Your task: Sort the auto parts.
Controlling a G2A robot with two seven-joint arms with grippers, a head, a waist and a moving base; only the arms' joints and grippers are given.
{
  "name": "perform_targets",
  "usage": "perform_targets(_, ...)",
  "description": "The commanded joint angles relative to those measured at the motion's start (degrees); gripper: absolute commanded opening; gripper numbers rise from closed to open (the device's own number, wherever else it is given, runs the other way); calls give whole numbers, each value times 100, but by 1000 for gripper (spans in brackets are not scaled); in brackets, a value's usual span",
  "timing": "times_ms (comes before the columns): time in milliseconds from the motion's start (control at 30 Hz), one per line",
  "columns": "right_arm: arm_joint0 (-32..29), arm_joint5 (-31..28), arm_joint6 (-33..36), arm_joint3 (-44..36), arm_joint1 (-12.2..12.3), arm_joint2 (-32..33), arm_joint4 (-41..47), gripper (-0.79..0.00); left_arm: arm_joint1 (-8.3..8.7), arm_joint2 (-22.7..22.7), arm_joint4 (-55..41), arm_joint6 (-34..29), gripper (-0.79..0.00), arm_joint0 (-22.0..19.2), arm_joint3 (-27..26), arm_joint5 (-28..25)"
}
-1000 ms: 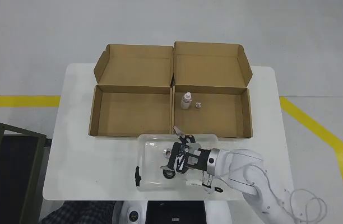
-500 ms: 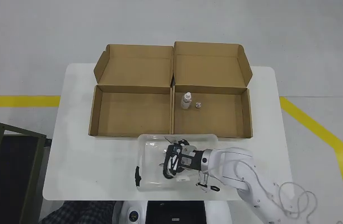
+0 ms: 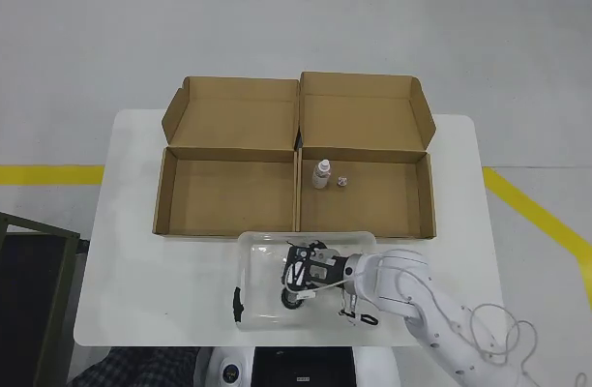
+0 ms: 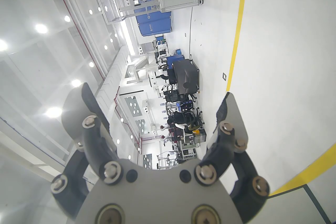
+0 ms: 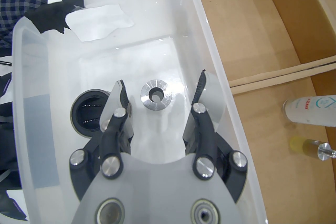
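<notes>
Worktop: white worktop (image 3: 132, 242) carrying two cardboard boxes and a clear bin.
Clear bin: clear bin (image 3: 306, 234) at the near edge of the worktop, just in front of both boxes and across the seam between them; a torn black patch (image 5: 52, 16) sits on one end wall.
In the bin: a silver metal part (image 5: 156, 95), round with a centre hole, lies on the bin floor; a black ring-shaped part (image 5: 84, 114) lies just beside it, partly hidden behind one finger.
Right gripper: right gripper (image 5: 162, 80) is above the bin with its jaws part open and nothing in its grasp; the silver metal part lies below the two fingertips, apart from both.
Left box: left box (image 3: 228, 198) has its lid flap folded back and touches the right box along a shared wall.
Right box: right box (image 3: 427, 198) also has its lid flap back.
In the right box: a white bottle (image 3: 321, 174) near the shared wall, and a small part with a metal end (image 5: 312, 149) just beside it.
Left gripper: left gripper (image 4: 157, 90) points out at the room, away from the worktop, jaws wide apart with nothing between them.
</notes>
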Motion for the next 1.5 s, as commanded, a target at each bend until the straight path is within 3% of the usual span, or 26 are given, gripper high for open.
perform_targets(0,45,3,6,68,-9,-25,22,-336,0,0,0,0,0,0,0,0)
perform_targets(1033,591,-10,304,845,-162,-513,238,-409,0,0,0,0,0,0,0,0)
perform_targets(1233,661,-12,342,948,-181,-550,302,-514,0,0,0,0,0,0,0,0)
perform_targets(1333,689,-35,376,987,-190,-573,350,-671,0,0,0,0,0,0,0,0)
perform_targets(1367,697,-44,381,995,-192,-578,366,-767,0,0,0,0,0,0,0,0)
perform_targets(1467,713,-62,401,1006,-196,-593,382,-785,0,0,0,0,0,0,0,0)
